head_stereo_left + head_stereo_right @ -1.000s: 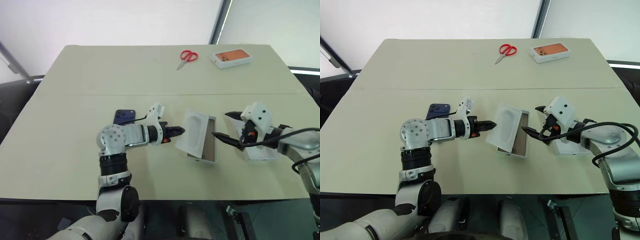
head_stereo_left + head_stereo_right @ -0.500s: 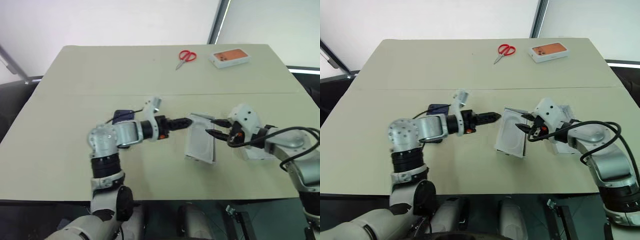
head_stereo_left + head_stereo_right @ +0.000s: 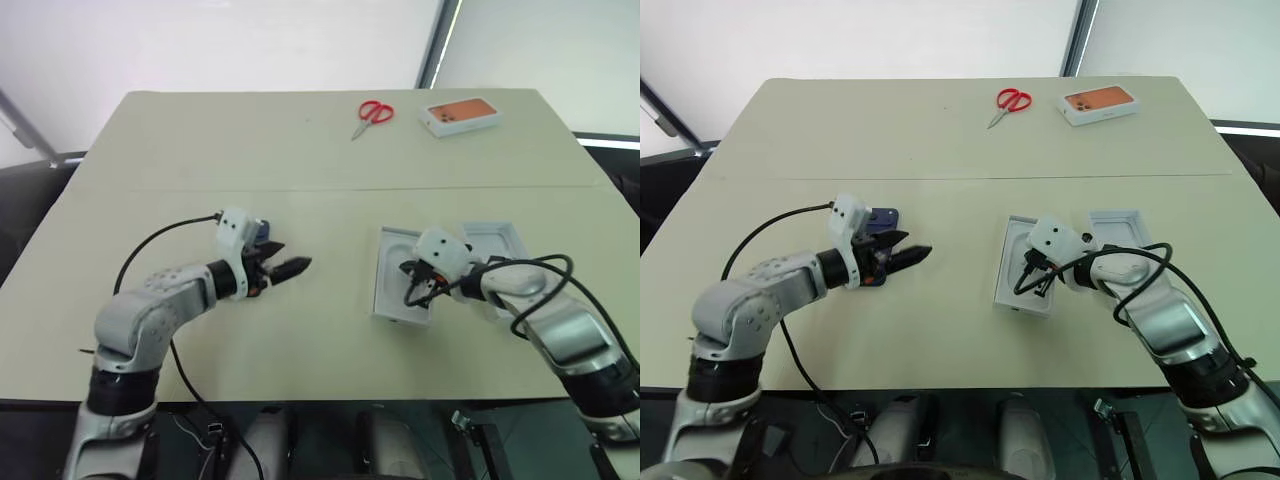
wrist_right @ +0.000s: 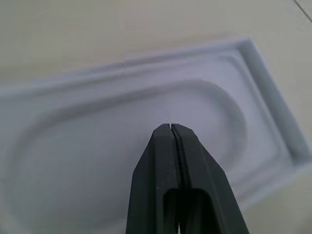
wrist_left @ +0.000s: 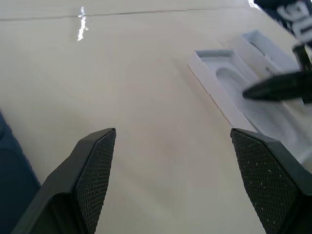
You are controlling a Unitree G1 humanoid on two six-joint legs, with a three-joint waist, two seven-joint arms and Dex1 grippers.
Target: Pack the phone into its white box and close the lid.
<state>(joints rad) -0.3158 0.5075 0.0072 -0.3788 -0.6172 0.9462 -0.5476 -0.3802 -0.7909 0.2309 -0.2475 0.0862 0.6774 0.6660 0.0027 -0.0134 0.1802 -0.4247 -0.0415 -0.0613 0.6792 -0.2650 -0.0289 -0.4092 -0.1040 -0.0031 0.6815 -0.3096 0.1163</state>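
Note:
The white box (image 3: 400,319) lies in the middle of the table with a thin white insert (image 3: 394,252) flat inside it. My right gripper (image 3: 1023,288) is shut with nothing in it, its tips down over the insert's rounded recess (image 4: 122,112). The lid (image 3: 492,243) rests open side up just right of the box. The dark blue phone (image 3: 883,216) lies flat on the table at the left, partly hidden behind my left gripper (image 3: 915,245). That gripper is open and empty, pointing toward the box from well to its left.
Red scissors (image 3: 374,113) and a white box with an orange top (image 3: 460,115) lie at the far edge of the table. A seam (image 3: 300,189) crosses the tabletop between them and the working area.
My left gripper opened, let go of the insert and drew back to the left. The insert, tilted up before, now lies flat in the box. My right gripper shut and came down onto it.

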